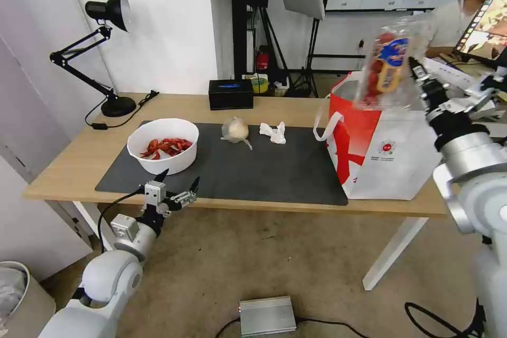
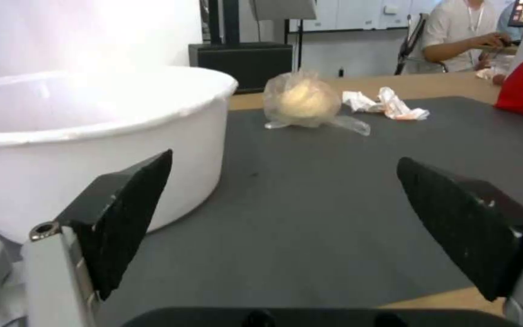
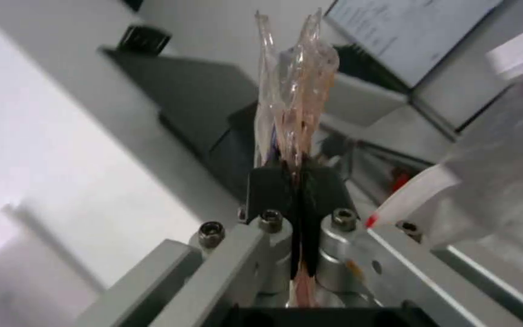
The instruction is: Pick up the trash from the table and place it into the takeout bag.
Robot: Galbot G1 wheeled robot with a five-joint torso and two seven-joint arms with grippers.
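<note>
Left pincer (image 1: pixel 178 181): nearest the head camera, parked at the bench's near edge, fingers spread wide, nothing between them. Its black pads (image 2: pixel 127 213) frame the bowl wall and the mat in the left wrist view.
Right pincer (image 1: pixel 413 66): raised above the takeout bag's open mouth, clenched on the clear plastic tray. Right wrist view shows the black fingers (image 3: pixel 273 190) pressed together with a thin clear edge sticking out between them.
Clear plastic tray (image 1: pixel 388 60): in the air over the bag, tilted up on end, red bits and a blue-yellow label visible through it; blurred.
Takeout bag (image 1: pixel 385 153): standing upright at the right end of the bench, partly on the mat, white with red panels, small round red logo facing the camera, a strap handle hanging on its left side.
Bowl (image 1: pixel 163 144): white, on the left of the mat, red crayfish shells inside, just beyond the left pincer.
Balled plastic bag (image 1: pixel 235 130): mid-mat toward the far edge, apart from the bowl.
Crumpled tissue (image 1: pixel 273 132): just right of the balled bag, not touching it.
Mat (image 1: pixel 253 169): dark grey, on the light-wood bench (image 1: pixel 68 163).
Tissue box (image 1: pixel 230 94): black, at the far edge behind the mat.
</note>
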